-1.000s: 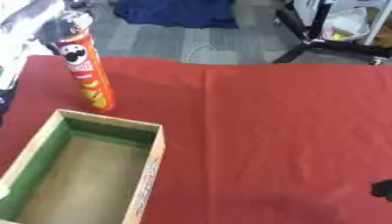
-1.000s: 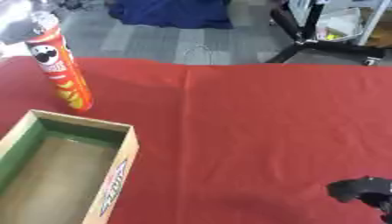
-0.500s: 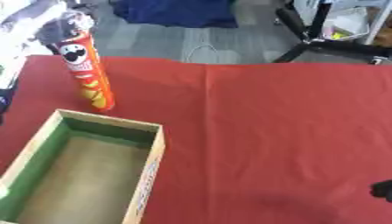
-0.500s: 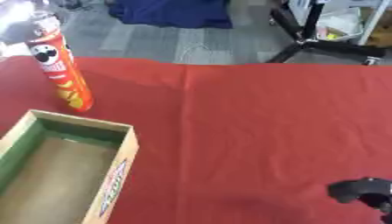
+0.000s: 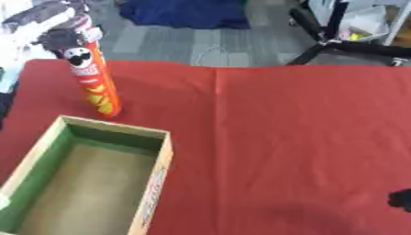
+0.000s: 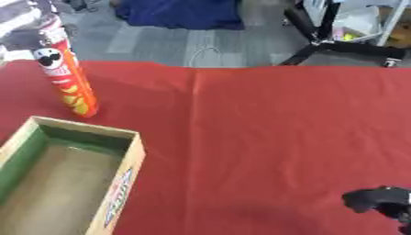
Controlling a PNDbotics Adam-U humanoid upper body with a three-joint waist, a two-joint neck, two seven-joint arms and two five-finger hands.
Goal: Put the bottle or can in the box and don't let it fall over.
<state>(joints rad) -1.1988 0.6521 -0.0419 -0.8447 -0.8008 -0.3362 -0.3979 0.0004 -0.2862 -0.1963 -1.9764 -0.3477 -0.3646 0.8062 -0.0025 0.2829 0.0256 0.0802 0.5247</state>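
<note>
A tall orange-red chip can point(image 5: 95, 82) with a cartoon face near its top stands upright on the red table point(image 5: 281, 137), just behind the far left corner of the box. My left arm reaches in from the upper left, with something dark point(image 5: 58, 39) of it at the can's top. The open wooden box point(image 5: 154, 170), green on its inner walls, lies at the lower left with nothing inside. Only a dark part of my right hand point(image 6: 377, 201) shows, low at the right edge and far from the can. My left hand is at the can's top.
The table's far edge runs across the top, and beyond it on the grey floor are a blue cloth point(image 5: 185, 13) and a black stand's legs point(image 6: 321, 41). The table's left edge slants close past the can and box.
</note>
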